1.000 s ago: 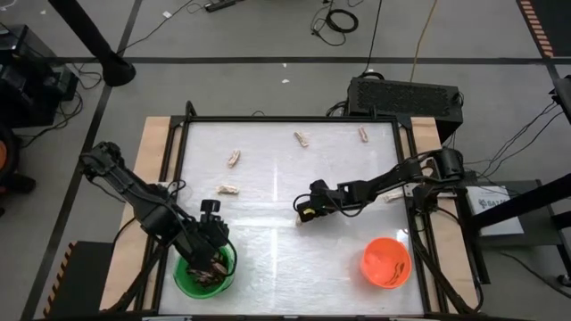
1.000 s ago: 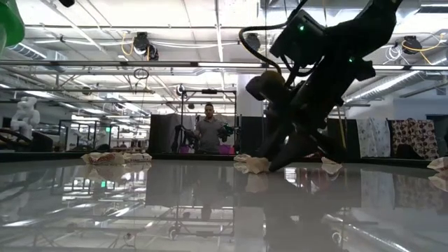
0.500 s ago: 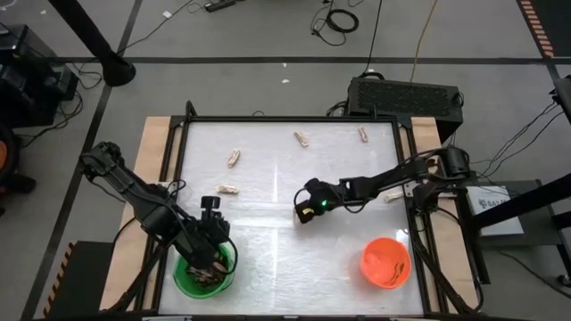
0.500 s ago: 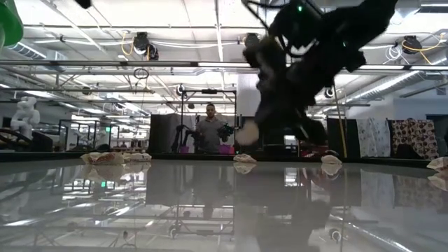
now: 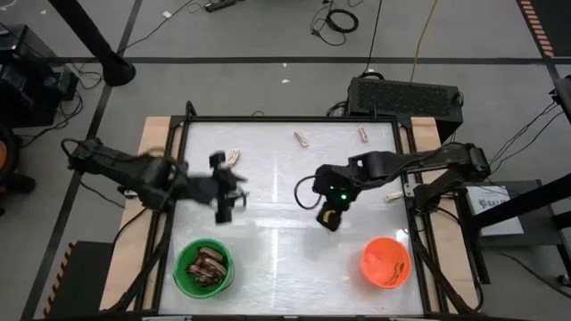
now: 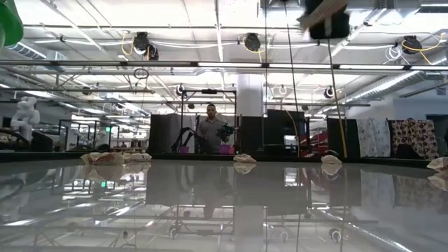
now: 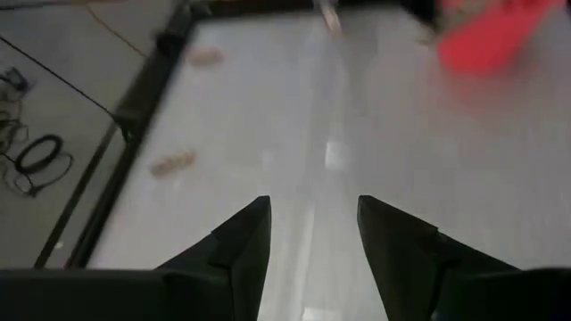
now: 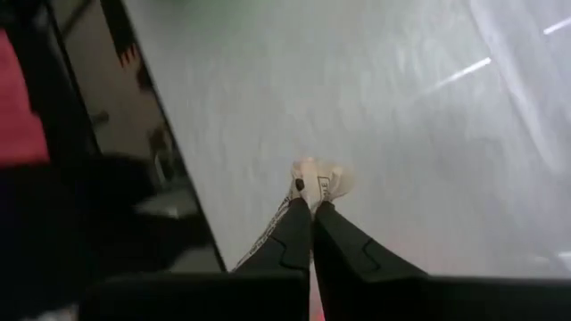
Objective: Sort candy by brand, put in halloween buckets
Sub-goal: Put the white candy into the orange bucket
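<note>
a pale candy [image 8: 319, 179] is being gripped in the right pincer [image 5: 328, 217] above the worktop [image 5: 277, 241]. it should be carried squarely over the orange bucket [image 5: 385, 262] before being let go. the left pincer [image 7: 312, 234] is being held spread and empty.

1. The left arm reaches from the table's left edge toward its middle, and the left gripper [image 5: 225, 189] hangs above the surface with its fingers [image 7: 234, 245] spread apart.
2. The right arm stretches in from the right edge; the right gripper [image 5: 328, 217] has its fingers [image 8: 294, 234] pinched on a pale candy [image 8: 319, 179].
</note>
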{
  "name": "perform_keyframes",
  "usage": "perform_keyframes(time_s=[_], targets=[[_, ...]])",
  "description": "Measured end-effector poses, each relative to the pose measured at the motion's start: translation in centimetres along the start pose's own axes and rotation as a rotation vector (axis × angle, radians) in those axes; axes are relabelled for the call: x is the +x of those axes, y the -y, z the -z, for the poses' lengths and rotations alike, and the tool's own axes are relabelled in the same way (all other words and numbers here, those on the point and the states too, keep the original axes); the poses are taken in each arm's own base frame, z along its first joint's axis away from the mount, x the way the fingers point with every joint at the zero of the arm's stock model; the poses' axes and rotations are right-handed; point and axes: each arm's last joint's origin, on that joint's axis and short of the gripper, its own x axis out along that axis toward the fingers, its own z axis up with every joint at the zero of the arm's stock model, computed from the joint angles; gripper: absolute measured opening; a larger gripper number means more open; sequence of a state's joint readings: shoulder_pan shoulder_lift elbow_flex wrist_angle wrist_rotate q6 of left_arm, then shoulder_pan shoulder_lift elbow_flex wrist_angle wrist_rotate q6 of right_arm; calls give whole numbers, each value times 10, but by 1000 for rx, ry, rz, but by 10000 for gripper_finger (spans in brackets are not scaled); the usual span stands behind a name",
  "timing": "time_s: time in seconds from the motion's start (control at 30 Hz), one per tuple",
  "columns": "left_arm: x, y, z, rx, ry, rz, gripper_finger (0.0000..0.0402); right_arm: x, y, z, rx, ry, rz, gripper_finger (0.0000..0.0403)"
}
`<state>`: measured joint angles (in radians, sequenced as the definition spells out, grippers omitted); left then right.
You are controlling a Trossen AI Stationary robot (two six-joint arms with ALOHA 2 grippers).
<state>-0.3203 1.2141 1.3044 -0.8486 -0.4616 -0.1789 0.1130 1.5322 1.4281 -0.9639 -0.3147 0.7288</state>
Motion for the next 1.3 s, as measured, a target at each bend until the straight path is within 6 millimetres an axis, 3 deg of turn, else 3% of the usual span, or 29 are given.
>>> perform_keyframes(time_s=[0.13, 0.3, 0.47, 0.57, 0.77, 1.0, 1.3], targets=[[6, -37, -3, -127, 150, 53, 177, -15, -17, 21, -64, -101, 61, 0], [33, -60, 20, -303, 259, 182, 177, -5, -28, 64, -51, -303, 168, 0], [64, -58, 47, -550, 282, 216, 177, 4, -45, 100, 13, -391, 212, 0], [73, -52, 54, -583, 276, 240, 177, 6, -55, 120, 20, -412, 225, 0], [73, -48, 45, -579, 370, 271, 177, 12, -57, 150, -46, -410, 339, 0], [67, -50, 34, -508, 507, 272, 177, 28, -37, 166, -73, -546, 427, 24], [67, -50, 34, -508, 505, 270, 177, 34, -22, 158, -67, -578, 466, 87]])
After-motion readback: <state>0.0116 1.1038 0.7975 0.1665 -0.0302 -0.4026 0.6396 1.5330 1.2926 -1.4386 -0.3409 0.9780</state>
